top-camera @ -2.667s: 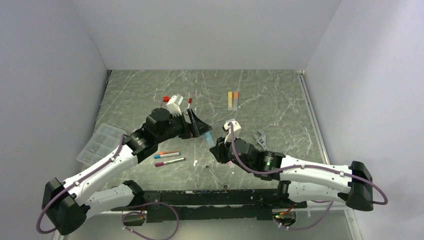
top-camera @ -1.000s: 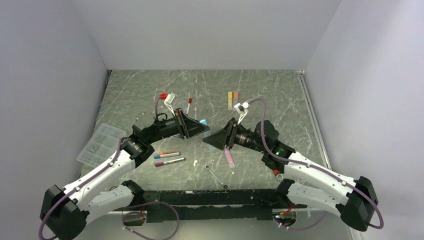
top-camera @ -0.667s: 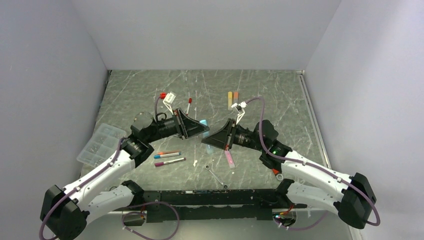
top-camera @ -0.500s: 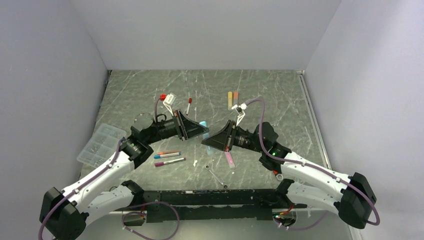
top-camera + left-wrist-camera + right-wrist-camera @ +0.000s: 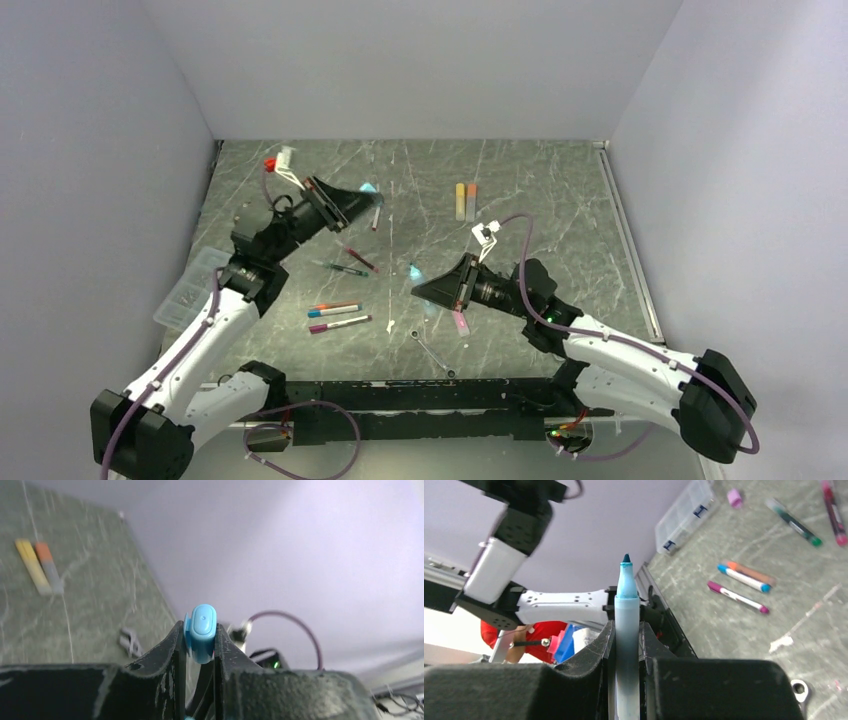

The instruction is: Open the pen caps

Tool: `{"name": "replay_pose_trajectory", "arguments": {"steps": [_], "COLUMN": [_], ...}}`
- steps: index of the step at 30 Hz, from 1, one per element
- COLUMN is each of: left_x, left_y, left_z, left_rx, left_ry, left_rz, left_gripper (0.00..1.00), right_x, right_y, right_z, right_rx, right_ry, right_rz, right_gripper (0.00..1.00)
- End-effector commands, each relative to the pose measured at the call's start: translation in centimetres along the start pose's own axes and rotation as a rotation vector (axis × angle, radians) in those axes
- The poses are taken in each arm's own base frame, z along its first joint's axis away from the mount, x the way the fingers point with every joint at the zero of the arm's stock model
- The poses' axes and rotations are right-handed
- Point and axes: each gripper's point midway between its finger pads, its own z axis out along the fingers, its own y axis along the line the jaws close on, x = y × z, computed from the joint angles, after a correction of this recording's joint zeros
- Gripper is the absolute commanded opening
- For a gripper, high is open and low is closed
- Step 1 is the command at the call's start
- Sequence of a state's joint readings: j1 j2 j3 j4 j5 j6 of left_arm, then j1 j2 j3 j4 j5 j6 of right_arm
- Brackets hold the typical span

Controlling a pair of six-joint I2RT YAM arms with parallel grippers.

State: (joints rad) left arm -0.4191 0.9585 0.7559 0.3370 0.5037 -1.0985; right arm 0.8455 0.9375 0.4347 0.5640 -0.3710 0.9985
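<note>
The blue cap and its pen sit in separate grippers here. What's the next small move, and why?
Probably lower the left gripper and release the blue cap onto the table. The cap is pinched in its fingers, apart from the blue highlighter, whose bare tip shows in the right gripper, so this one looks opened.

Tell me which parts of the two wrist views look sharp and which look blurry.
Left wrist: the blue cap is sharp; the yellow and orange highlighters behind are blurred. Right wrist: the blue marker is crisp; the table pens look softer.

blue cap [image 5: 200, 632] base hidden, orange highlighter [image 5: 49, 566] blurred
</note>
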Motion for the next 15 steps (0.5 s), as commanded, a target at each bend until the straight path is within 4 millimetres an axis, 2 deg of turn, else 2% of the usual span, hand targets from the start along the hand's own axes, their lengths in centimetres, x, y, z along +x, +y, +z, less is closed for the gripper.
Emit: {"name": "replay_pose_trajectory", "arguments": {"steps": [1, 3, 4, 6, 7, 9, 10, 12, 15], "left_x": [-6.5, -7.1, -7.2, -6.7, -6.1, -4.4, -3.4, -1.4, 0.5], "left_y": [-3.7, -2.9, -2.4, -0.3, 1.4, 3.7, 4.9, 7.6, 10.0], "left_z": [-0.4, -0.3, -0.3, -0.7, -1.2, -2.5, -3.3, -5.8, -9.1], "left_rx": [0.06, 0.017, -0.027, -0.183, -0.279, -0.4, -0.455, -0.585, -0.703], "left_ry": [-0.253, -0.27, -0.262, -0.197, -0.15, -0.05, -0.007, 0.062, 0.09], "left_rz": [0.099, 0.103, 0.126, 0.176, 0.187, 0.219, 0.226, 0.216, 0.223], "left_gripper": [0.0, 0.0, 0.0, 0.0, 0.0, 0.0, 0.0, 0.0, 0.0], "right_x": [-0.3, -0.7, -1.3, -2.0, -2.0, -2.7, -2.3, -1.1, 0.7], "right_y": [0.0, -0.2, -0.9, -4.5, -7.5, -11.6, -13.3, -15.9, -18.7], "right_z": [-0.7, -1.0, -1.1, -2.6, -4.6, -8.0, -9.5, -11.4, -12.4], "right_rx": [0.028, 0.062, 0.135, 0.418, 0.628, 0.92, 1.029, 1.17, 1.235], "right_ry": [-0.01, -0.018, -0.025, -0.018, -0.006, -0.007, 0.025, 0.1, 0.161], "right_rz": [-0.01, -0.048, -0.085, -0.189, -0.234, -0.312, -0.328, -0.346, -0.318], "right_gripper": [0.0, 0.0, 0.0, 0.0, 0.0, 0.0, 0.0, 0.0, 0.0]}}
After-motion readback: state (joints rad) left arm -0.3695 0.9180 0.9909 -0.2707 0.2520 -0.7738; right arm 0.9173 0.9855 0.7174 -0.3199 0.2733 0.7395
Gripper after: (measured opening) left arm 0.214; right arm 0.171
